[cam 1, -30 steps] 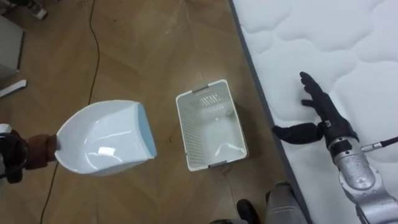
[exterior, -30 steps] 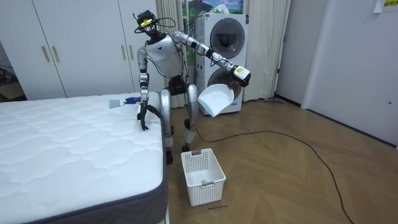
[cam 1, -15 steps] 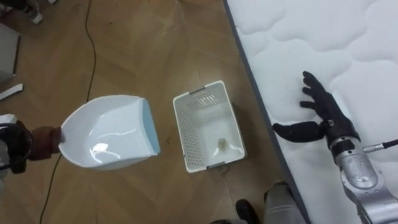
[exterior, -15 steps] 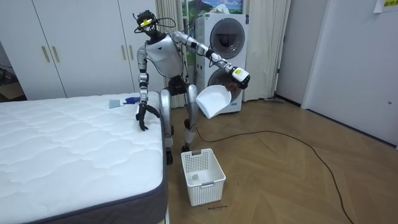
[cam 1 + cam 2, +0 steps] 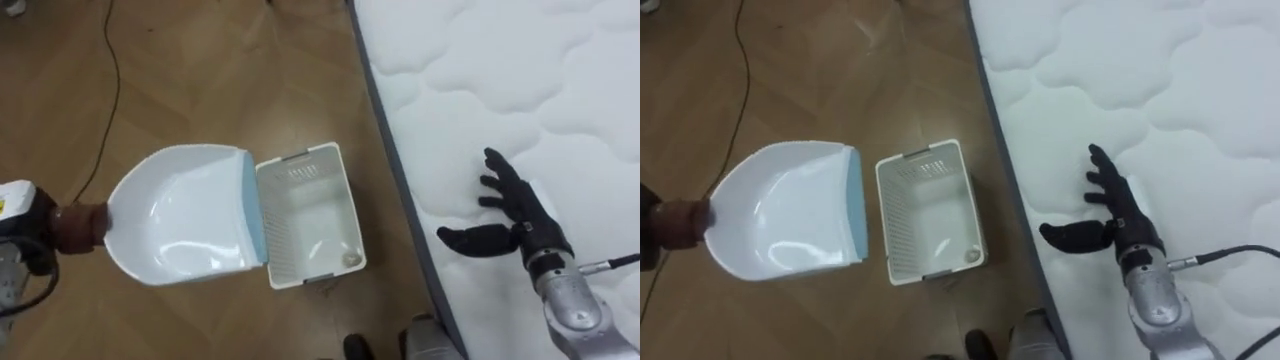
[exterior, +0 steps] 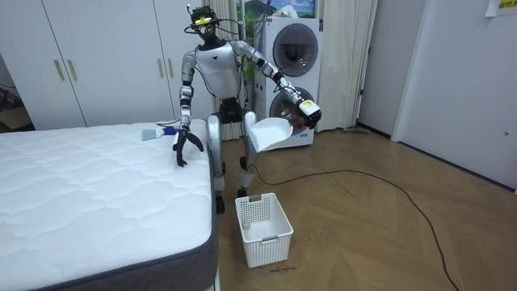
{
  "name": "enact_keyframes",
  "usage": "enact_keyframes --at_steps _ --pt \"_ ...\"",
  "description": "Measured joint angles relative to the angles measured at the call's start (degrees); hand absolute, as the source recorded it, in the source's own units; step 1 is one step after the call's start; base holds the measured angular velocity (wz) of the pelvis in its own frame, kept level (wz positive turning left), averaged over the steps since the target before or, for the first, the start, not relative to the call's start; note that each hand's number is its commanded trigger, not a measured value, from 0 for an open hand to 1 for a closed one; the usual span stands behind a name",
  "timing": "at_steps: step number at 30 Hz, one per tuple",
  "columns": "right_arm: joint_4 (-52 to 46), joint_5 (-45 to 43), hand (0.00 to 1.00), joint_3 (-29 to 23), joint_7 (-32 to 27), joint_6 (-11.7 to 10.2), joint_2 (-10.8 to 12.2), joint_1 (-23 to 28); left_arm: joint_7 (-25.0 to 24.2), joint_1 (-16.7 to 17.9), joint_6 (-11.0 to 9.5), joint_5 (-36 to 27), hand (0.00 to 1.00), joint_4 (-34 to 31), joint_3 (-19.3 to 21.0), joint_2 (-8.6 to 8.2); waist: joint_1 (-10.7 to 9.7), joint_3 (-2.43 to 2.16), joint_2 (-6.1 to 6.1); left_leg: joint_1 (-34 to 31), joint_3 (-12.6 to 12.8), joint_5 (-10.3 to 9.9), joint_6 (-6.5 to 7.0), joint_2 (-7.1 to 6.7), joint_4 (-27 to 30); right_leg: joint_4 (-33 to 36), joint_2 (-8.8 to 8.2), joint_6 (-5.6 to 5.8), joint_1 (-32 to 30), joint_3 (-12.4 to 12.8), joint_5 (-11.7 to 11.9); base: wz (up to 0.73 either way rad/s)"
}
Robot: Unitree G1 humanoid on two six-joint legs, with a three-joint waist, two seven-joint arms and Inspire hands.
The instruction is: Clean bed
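Observation:
A white dustpan point(image 5: 185, 225) with a pale blue front lip is held level over the wooden floor by its brown handle point(image 5: 76, 224). My left hand point(image 5: 18, 232) is shut on that handle at the view's left edge. In the left eye view the pan's lip overlaps the left rim of a white slatted basket point(image 5: 318, 160) that stands on the floor beside the bed. A small pale piece point(image 5: 350, 259) lies in the basket's near corner. My right hand point(image 5: 515, 205) is open, fingers spread, just above the white quilted mattress point(image 5: 520, 90). In the room view I stand upright at the bed's corner, the dustpan point(image 6: 271, 133) out in front.
A dark cable point(image 5: 105, 90) runs across the floor at the far left. A blue thing point(image 6: 168, 128) and a grey thing point(image 6: 148, 134) lie on the mattress near my right hand point(image 6: 184, 143). A washing machine point(image 6: 291, 77) and white wardrobes point(image 6: 97, 61) stand behind me.
The dustpan has swung down from a tipped pose to level and closer to me. In the left eye view it now overlaps the basket's rim. I have straightened up, and my right hand has lifted slightly.

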Motion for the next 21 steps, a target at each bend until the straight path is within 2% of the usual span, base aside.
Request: enact_keyframes --at_steps 4,6,8,9,11,13,14,15,16,17,18,19,20,21 --pt "-0.31 -0.35 0.00 -0.30 -0.52 0.65 0.08 2.14 0.98 3.63 -1.92 0.29 1.00 -8.95 2.05 -0.06 0.83 -0.20 -0.91 2.69 -0.08 -0.40 0.20 0.84 -1.29 -4.24 0.72 0.55 3.83 -0.34 1.54 -0.13" --pt "-0.31 -0.45 0.00 -1.43 -0.82 0.76 0.16 2.98 1.00 4.12 -2.38 0.38 1.00 -12.83 2.68 -0.19 1.44 -0.25 -1.08 3.95 0.22 -0.54 0.41 1.54 -1.75 -6.31 1.26 0.63 5.54 -0.31 2.61 -0.28" --pt "-0.32 -0.28 0.00 -1.98 -2.12 1.42 0.06 3.63 1.16 4.42 -3.07 0.14 1.00 -15.34 3.62 -0.52 2.51 -0.33 -1.64 6.11 1.61 -0.55 0.41 2.35 -2.85 -8.82 1.60 0.63 7.53 -0.21 4.05 -0.61" --pt "-0.79 -0.13 0.00 -1.98 -2.60 1.85 0.08 3.84 1.25 5.59 -3.47 0.14 1.00 -17.12 5.22 -0.61 3.76 -0.36 -2.61 7.86 2.08 -0.58 0.36 2.60 -3.88 -10.06 2.04 0.37 8.40 -0.51 5.11 -1.15" --pt "-1.77 -0.05 0.00 -2.26 -3.36 1.85 0.10 4.27 2.29 7.33 -3.53 0.30 1.00 -19.18 8.06 -1.92 4.82 -0.30 -3.14 10.20 2.78 -1.20 -0.02 3.38 -4.60 -12.01 2.27 -0.54 9.88 -3.73 7.00 -1.20" --pt "-3.62 -0.15 0.00 -2.23 -4.07 1.94 0.23 5.96 3.59 9.18 -3.53 0.51 1.00 -22.52 10.82 -3.69 6.19 -0.70 -4.74 13.70 8.65 -1.30 0.04 4.32 -7.22 -13.70 1.98 -2.07 10.60 -8.93 9.39 -1.31" --pt "-4.51 -0.33 0.00 -2.32 -4.15 1.96 0.20 6.29 4.03 9.77 -3.59 0.53 1.00 -23.63 11.28 -4.00 6.53 -0.80 -5.01 14.21 10.03 -1.30 0.04 4.70 -7.72 -14.83 1.89 -2.68 10.92 -10.77 10.26 -1.39" --pt "-5.46 -0.47 0.00 -2.35 -4.22 2.01 0.34 6.85 4.91 10.67 -3.76 0.47 1.00 -25.33 12.11 -4.62 6.74 -0.94 -5.27 14.93 12.61 -1.28 0.07 5.50 -8.83 -17.50 2.01 -3.51 11.83 -13.93 12.69 -1.25" --pt "-5.76 -0.21 0.00 -2.22 -4.21 2.57 0.57 7.22 5.47 10.81 -3.80 0.23 1.00 -26.29 12.12 -4.92 6.95 -0.97 -5.65 15.57 16.33 -1.24 0.21 6.59 -9.70 -19.01 2.14 -3.51 12.61 -17.11 14.30 -1.18" --pt "-5.73 -0.04 0.00 -2.17 -4.10 3.10 0.58 7.36 5.71 10.83 -3.80 0.20 1.00 -26.38 12.11 -5.39 7.02 -1.00 -5.71 16.05 18.70 -1.28 0.26 7.25 -10.09 -17.94 1.78 -2.88 12.94 -19.06 13.75 -1.11" --pt "-5.65 0.24 0.00 -2.21 -4.13 4.05 0.49 7.54 6.05 10.88 -3.81 -0.46 1.00 -26.46 12.02 -6.55 7.02 -1.03 -5.74 18.00 22.89 -1.26 0.27 7.81 -11.61 -13.94 0.65 -1.51 13.89 -21.51 11.55 -1.09" --pt "-5.69 0.45 0.00 -2.28 -4.54 4.34 0.49 7.50 6.14 10.94 -3.85 -2.34 1.00 -26.70 11.90 -7.31 7.47 -1.16 -5.96 19.57 27.88 -1.15 0.24 8.16 -13.23 -10.18 -0.85 -0.67 15.17 -23.05 9.16 -1.14" --pt "-5.75 0.59 0.00 -2.33 -4.84 4.32 0.53 7.36 6.25 10.97 -3.86 -3.25 1.00 -26.91 11.90 -7.50 7.94 -1.20 -6.10 20.17 29.60 -0.97 0.26 8.05 -14.02 -8.93 -1.85 -0.58 15.81 -23.64 7.79 -1.32" --pt "-5.73 0.86 0.00 -2.32 -5.37 4.24 0.54 6.87 6.29 11.03 -3.83 -4.35 1.00 -27.04 11.92 -7.63 8.64 -1.28 -6.32 21.12 33.91 -0.92 0.26 8.10 -14.88 -6.62 -4.37 -0.02 17.40 -25.79 6.45 -1.37"
